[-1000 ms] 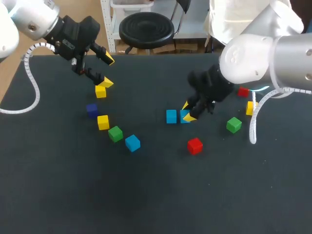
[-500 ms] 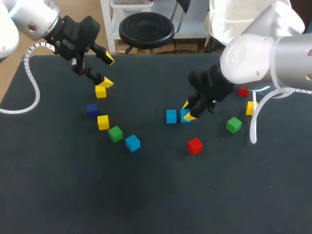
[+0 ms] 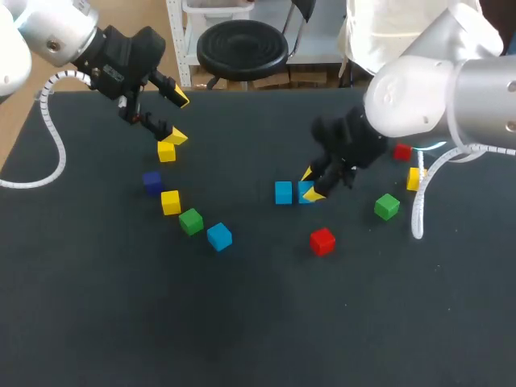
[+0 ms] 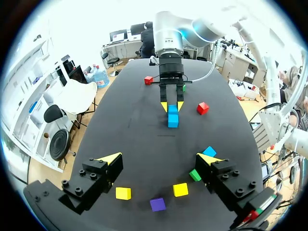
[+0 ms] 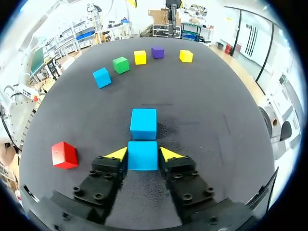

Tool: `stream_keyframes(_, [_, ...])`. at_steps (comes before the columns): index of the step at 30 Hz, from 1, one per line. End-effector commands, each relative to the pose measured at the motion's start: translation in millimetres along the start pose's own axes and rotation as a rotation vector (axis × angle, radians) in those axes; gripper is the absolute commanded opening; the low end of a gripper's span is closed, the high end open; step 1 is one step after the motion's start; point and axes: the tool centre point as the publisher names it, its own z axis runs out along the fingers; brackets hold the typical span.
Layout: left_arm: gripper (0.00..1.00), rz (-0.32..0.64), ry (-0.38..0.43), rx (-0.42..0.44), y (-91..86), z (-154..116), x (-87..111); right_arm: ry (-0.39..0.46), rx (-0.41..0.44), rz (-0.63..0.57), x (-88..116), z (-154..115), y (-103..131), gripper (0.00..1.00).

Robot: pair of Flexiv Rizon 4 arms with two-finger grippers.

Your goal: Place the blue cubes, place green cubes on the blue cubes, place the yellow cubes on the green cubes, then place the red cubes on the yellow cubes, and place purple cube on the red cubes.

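The left end effector is held wide open and empty high above the table; a yellow cube, a purple cube, a second yellow cube, a green cube and a loose blue cube are strung out nearby on the tabletop. Near the middle, the right end effector is closed on the gripped blue cube, which is clamped from two sides just beside a neighbouring blue cube.

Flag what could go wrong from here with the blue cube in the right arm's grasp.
1. The right arm's fingers are shut on a blue cube that sits just short of the second blue cube. A slight forward drift could knock the second cube askew.
2. The held cube appears to rest on the table, so opening unevenly might twist it out of line with its neighbour.
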Motion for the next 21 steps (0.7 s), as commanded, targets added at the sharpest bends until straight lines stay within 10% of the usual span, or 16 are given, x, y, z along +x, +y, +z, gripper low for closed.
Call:
stream_keyframes(1, [1.0, -0.002, 0.004, 0.0, -0.2, -0.2, -0.8, -0.002, -0.002, 0.002, 0.8, -1.0, -0.6, 1.0])
stream_keyframes(21, [1.0, -0.002, 0.004, 0.0, -0.2, -0.2, -0.8, -0.088, 0.068, -0.023, 11.1, -37.9, 11.9, 1.0])
